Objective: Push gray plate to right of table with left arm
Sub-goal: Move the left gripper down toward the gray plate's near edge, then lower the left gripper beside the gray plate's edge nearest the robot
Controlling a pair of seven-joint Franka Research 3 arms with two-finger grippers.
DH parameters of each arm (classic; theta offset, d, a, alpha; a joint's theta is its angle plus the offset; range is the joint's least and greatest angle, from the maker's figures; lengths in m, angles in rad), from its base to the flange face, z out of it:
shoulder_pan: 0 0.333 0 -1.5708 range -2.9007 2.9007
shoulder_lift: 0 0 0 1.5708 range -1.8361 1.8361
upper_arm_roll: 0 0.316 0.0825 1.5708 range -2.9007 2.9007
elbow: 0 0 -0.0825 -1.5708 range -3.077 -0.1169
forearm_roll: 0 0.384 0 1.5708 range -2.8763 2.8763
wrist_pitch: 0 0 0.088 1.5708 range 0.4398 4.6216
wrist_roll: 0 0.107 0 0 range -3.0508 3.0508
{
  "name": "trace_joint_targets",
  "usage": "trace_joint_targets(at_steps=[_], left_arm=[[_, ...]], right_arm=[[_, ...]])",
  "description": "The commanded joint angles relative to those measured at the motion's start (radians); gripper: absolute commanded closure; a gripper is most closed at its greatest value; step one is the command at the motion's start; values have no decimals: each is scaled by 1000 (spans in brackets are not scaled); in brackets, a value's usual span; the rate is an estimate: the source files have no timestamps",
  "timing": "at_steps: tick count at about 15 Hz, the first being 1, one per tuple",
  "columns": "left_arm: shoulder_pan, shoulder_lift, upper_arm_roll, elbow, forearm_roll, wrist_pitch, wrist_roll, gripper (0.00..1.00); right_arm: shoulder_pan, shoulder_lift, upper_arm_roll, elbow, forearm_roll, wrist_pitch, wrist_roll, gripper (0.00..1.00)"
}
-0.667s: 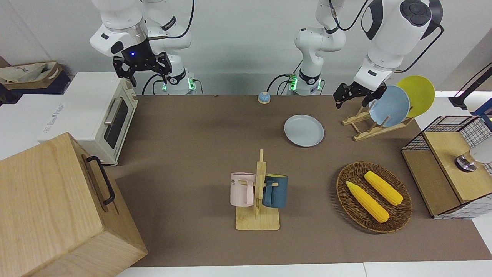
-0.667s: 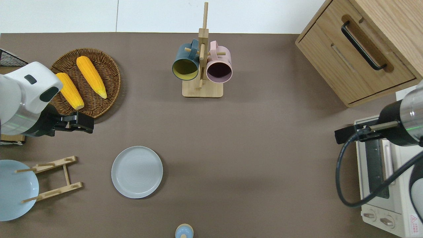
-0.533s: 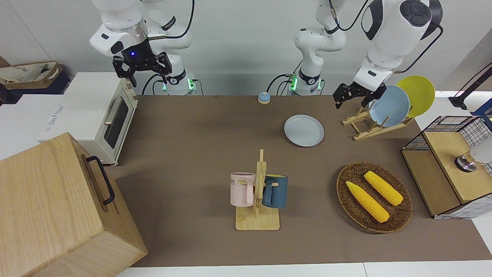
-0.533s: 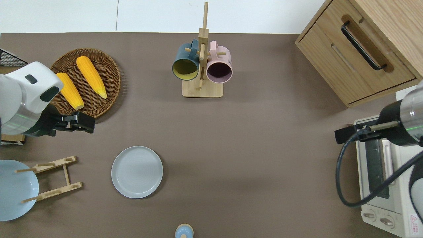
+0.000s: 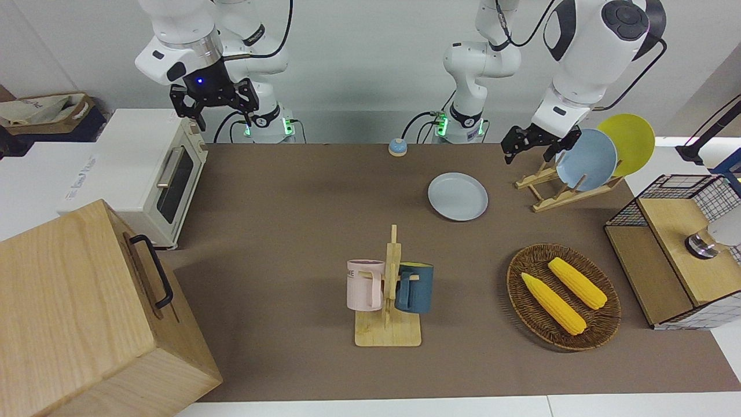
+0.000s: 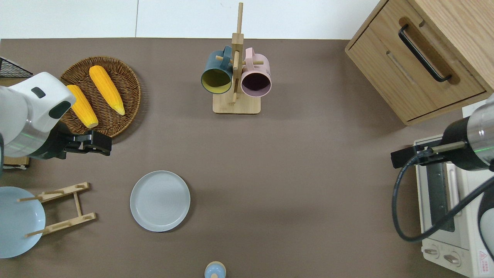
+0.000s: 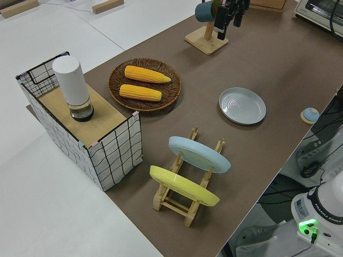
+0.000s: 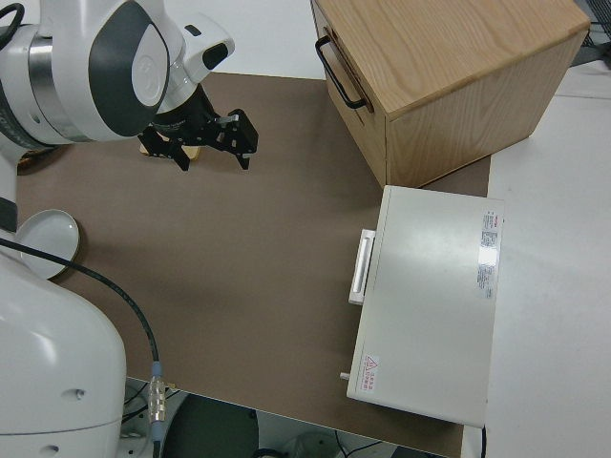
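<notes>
The gray plate [image 5: 458, 196] lies flat on the brown table [image 5: 289, 231], nearer to the robots than the mug rack; it also shows in the overhead view [image 6: 160, 200] and the left side view [image 7: 242, 105]. My left gripper [image 5: 528, 155] is open and empty, up in the air. In the overhead view it [image 6: 94, 142] is over bare table between the wicker basket's rim and the wooden plate rack, apart from the gray plate. My right gripper [image 5: 227, 120] is open, and that arm is parked.
A wooden rack [image 5: 556, 191] holds a bluer plate [image 5: 587, 159] and a yellow plate [image 5: 634, 139]. A wicker basket [image 6: 127, 73] holds two corn cobs. A mug rack [image 5: 389, 330], a small bell [image 5: 397, 147], a toaster oven [image 5: 145, 168] and a wooden cabinet [image 5: 75, 313] stand around.
My left gripper has not moved. The gray plate and the right arm have not moved.
</notes>
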Motion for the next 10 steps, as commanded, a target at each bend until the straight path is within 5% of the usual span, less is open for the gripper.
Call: trace_joint_targets(at_steps=[1, 8, 10], left_arm=[[-1, -23, 4, -30, -17, -3, 1, 0], [2, -337, 9, -470, -23, 206, 7, 0], [1, -382, 9, -582, -23, 278, 6, 0]], right_arm=[[-20, -3, 17, 9, 6, -16, 13, 17], [-20, -3, 15, 9, 6, -16, 13, 17], [-20, -3, 17, 9, 4, -16, 13, 17]])
